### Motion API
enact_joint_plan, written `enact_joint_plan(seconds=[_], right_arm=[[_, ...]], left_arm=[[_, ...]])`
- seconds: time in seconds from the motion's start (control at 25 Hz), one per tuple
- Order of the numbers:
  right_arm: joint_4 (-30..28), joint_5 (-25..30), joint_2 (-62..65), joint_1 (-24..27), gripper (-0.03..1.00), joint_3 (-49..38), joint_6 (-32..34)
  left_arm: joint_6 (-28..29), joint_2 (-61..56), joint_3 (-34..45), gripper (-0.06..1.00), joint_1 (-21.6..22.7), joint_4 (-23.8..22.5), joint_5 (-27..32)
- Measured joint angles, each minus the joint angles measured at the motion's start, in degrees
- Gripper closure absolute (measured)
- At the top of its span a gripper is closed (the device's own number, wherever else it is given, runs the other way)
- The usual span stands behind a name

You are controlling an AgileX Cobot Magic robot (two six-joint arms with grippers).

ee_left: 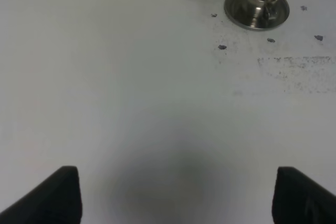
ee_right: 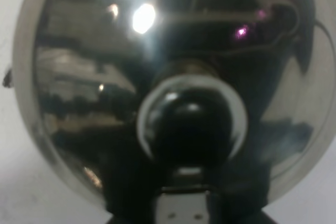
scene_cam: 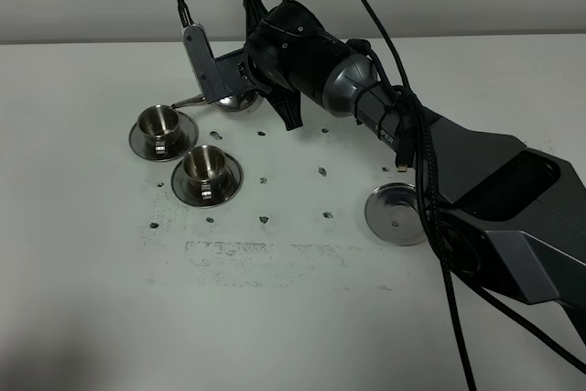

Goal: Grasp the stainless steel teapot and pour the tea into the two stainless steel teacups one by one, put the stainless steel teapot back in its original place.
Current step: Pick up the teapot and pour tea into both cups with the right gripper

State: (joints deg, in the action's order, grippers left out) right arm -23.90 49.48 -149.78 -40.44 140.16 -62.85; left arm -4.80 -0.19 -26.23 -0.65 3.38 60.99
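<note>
Grasp step looks done. The right gripper [scene_cam: 243, 84] reaches across to the left side of the table [scene_cam: 293, 318] and is clamped down tight. Going by the right wrist view, which is filled by the teapot [scene_cam: 233, 103] lid and its knob [ee_right: 186, 124], I judge it is holding the pot by the handle. The grip point itself is hidden.

The teapot is at the far left, just beside the two cups. Its spout [scene_cam: 188, 98] points at the far cup [scene_cam: 162, 122] and reaches near that cup's rim. Can't tell if the pot is lifted or resting on the table.

The far cup and the near cup [scene_cam: 205, 164] each sit upright on their own saucers, close together. No liquid is visible in either and both insides look like bare shiny steel, so I judge neither pour is finished. Can't rule out a little tea in the far one.

A lone saucer [scene_cam: 394, 215] sits empty, well apart to the right, partly behind the arm. It is probably the pot's home spot. Dark specks [scene_cam: 265, 220] are scattered on the table between it and the cups.

The left gripper [ee_left: 176, 198] hangs over bare table with fingers spread wide and holds nothing. The cups are far from it.

Left to do: pour into the far cup, pour into the near cup, then carry the pot back to the lone saucer and release. I'd call it roughly a third of the way.
</note>
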Motion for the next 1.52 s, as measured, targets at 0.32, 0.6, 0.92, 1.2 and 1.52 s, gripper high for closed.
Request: enact_joint_plan(seconds=[0.32,0.6,0.92,1.2,1.52], right_arm=[[-0.4,0.1,0.0,0.0,0.79,0.0,2.3],[-3.0,0.3,0.0,0.0,0.79,0.0,7.7],[-5.9,0.6,0.0,-0.4,0.79,0.0,12.4],[-6.0,0.9,0.0,-2.0,0.79,0.0,12.8],[-8.4,0.9,0.0,-2.8,0.79,0.0,12.9]], left_arm=[[0.0,0.0,0.0,0.22,0.0,0.0,0.0],[0.0,0.0,0.0,0.22,0.0,0.0,0.0],[0.0,0.0,0.0,0.22,0.0,0.0,0.0],[0.0,0.0,0.0,0.22,0.0,0.0,0.0],[0.0,0.0,0.0,0.22,0.0,0.0,0.0]])
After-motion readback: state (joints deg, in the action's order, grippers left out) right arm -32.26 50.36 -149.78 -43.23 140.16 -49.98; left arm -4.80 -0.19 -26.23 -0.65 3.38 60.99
